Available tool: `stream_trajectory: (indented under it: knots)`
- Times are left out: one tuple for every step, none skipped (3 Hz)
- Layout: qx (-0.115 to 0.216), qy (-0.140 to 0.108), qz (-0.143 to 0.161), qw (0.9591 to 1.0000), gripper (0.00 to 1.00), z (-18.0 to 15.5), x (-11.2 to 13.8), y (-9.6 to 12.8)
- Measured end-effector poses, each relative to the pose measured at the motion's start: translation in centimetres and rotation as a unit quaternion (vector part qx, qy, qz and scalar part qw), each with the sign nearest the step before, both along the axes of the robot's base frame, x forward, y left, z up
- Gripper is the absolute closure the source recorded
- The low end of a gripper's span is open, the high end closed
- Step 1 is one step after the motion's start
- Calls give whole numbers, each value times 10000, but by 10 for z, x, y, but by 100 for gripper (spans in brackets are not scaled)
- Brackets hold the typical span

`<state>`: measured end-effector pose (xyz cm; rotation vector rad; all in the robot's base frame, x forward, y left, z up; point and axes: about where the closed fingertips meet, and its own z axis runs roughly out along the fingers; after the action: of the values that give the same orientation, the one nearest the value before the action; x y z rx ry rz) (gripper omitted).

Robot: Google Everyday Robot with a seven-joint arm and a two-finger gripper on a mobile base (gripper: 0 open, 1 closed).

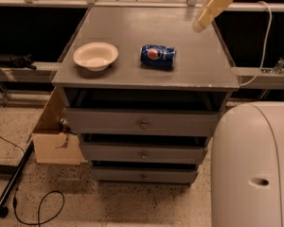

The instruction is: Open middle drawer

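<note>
The middle drawer [180, 154] is the second of three grey fronts on the cabinet, with a small round knob [143, 154] at its centre. It stands nearly flush with the fronts above and below it. My gripper [213, 6] is high at the upper right, above the back right corner of the cabinet top [132, 27]. It is far from the drawer and holds nothing that shows. Part of it is cut off by the top edge of the view.
A white bowl [95, 56] and a blue soda can [157, 56] lying on its side are on the cabinet top. The top drawer [109, 122] and bottom drawer [113, 175] frame the middle one. My white arm casing [255, 164] fills the lower right. A cardboard box [52, 136] and a black cable [38, 207] are on the floor at the left.
</note>
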<state>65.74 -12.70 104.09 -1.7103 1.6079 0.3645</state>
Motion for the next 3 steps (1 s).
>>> stream_trajectory:
  knots:
    - [-378, -739, -36, 9965, 0, 27, 4, -12]
    - [-303, -823, -109, 9961, 0, 29, 12, -10]
    - [-287, -736, -128, 9968, 0, 33, 1, -16]
